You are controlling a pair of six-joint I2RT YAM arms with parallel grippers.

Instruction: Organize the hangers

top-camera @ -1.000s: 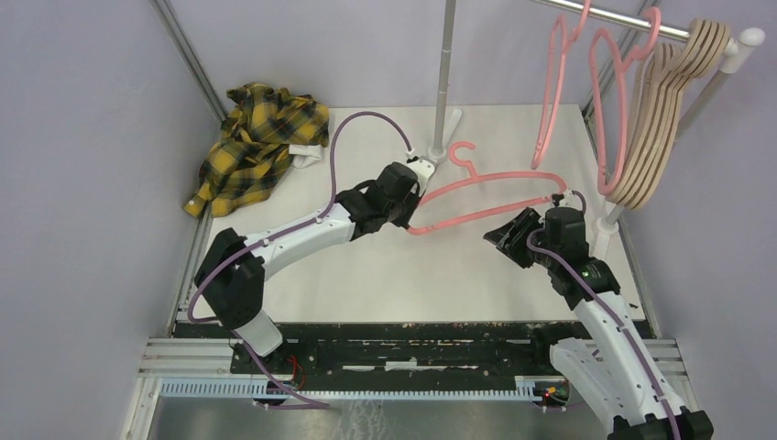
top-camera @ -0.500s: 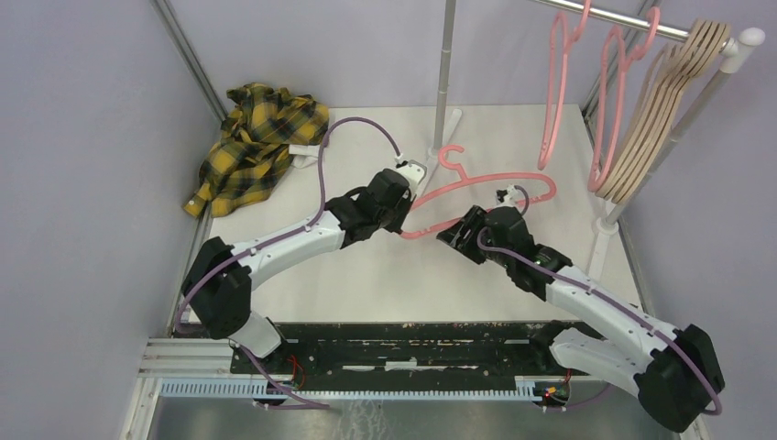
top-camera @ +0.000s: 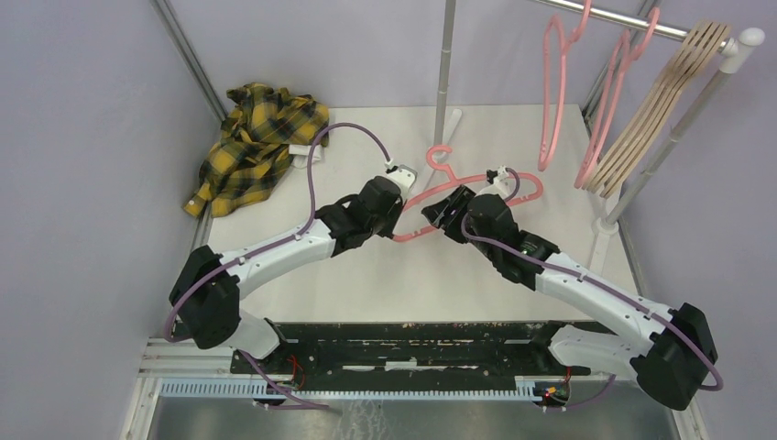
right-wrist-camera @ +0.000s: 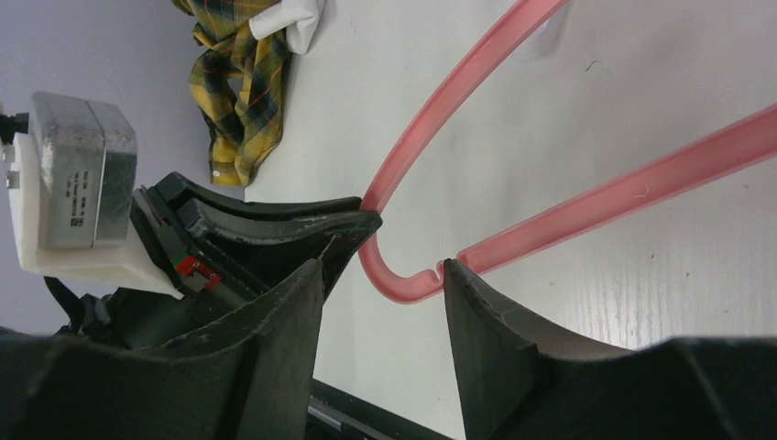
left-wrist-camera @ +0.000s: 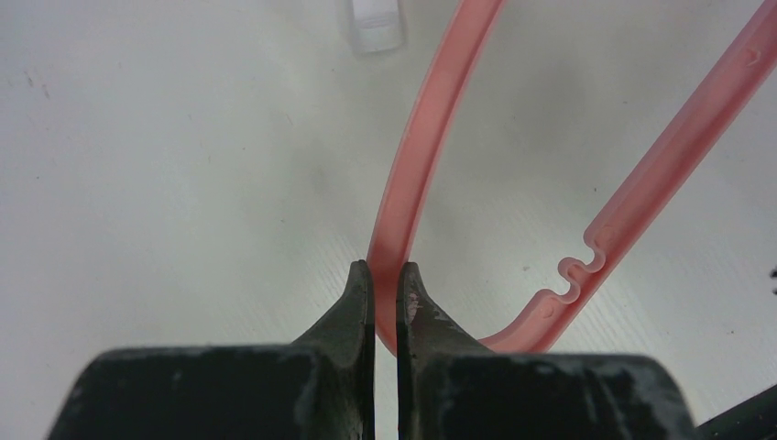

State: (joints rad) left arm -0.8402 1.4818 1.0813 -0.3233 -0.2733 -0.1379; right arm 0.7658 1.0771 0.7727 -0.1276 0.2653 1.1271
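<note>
**A:** How far along is it?

**B:** Most of the way, I'd judge. In the top view the rail sits at 1 o'clock. A pink pair hangs on it, and a beige set hangs just to the right of them. One loose hanger is down over the table near the centre, with its hook toward 12.

**A:** Who has it?

**B:** The left claw is pinched narrow on the hanger's upper arm, just beside the corner at its 9 o'clock end. The right claw stands wide, with its fingers still short of that same corner, to the right of it. I cannot tell whether either finger touches the plastic.

**A:** Is it lifted or lying flat?

**B:** It is lifted, though the wrist views show pink against white and no clear gap.

**A:** So what's left?

**B:** This last hanger has to go up on the rail, presumably beside the pink pair. It looks to me like a hand-over has just been made, since the rail is on the right arm's side. The shirt lies crumpled at 10 o'clock, well apart from all of this.
</note>
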